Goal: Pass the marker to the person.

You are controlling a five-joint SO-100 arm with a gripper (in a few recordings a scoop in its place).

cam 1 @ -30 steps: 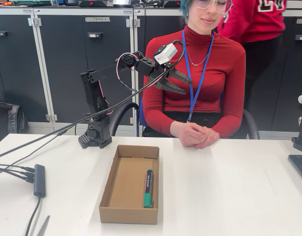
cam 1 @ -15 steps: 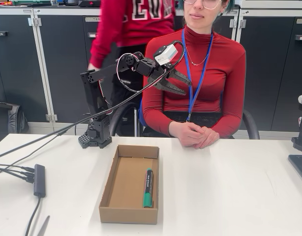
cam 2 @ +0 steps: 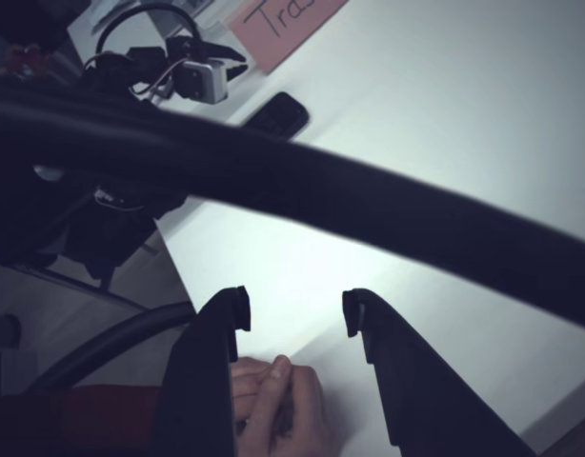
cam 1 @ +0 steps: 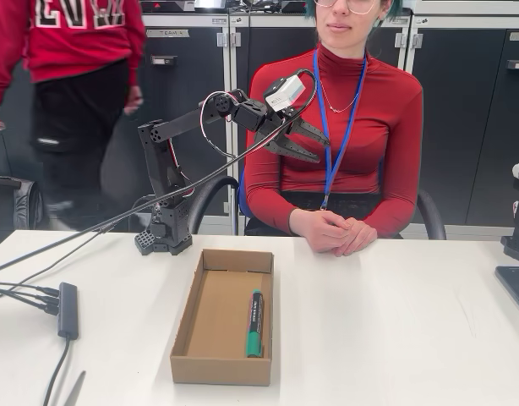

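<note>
Fixed view: the black arm [cam 1: 162, 169] stands on its base at the far left part of the white table [cam 1: 395, 330], its upper links reaching to the right and raised well above the tabletop. The gripper [cam 1: 313, 144] hangs in the air in front of the person [cam 1: 344, 152], its two fingers partly open and holding nothing. The marker [cam 1: 255, 323], black-barrelled with a green cap and green end, lies flat inside the open cardboard box [cam 1: 185, 317], along the box's right wall and toward its near end, well apart from the gripper. The person sits behind the table's far edge in a red turtleneck with a blue lanyard, clasped hands [cam 1: 334, 232] resting on the table edge. A second person [cam 1: 73, 76] in a red top and dark trousers stands at the upper left, in front of the dark cabinets. A dark cable [cam 1: 90, 233] runs from the arm down to the left, and a small black hub [cam 1: 68, 310] lies on the table at the left. Wrist view: the gripper [cam 2: 292, 309] shows both dark fingers apart, with white table between them; the person's clasped hands [cam 2: 273, 400] lie below, partly behind the left finger, and a thick dark cable [cam 2: 350, 205] crosses the frame
</note>
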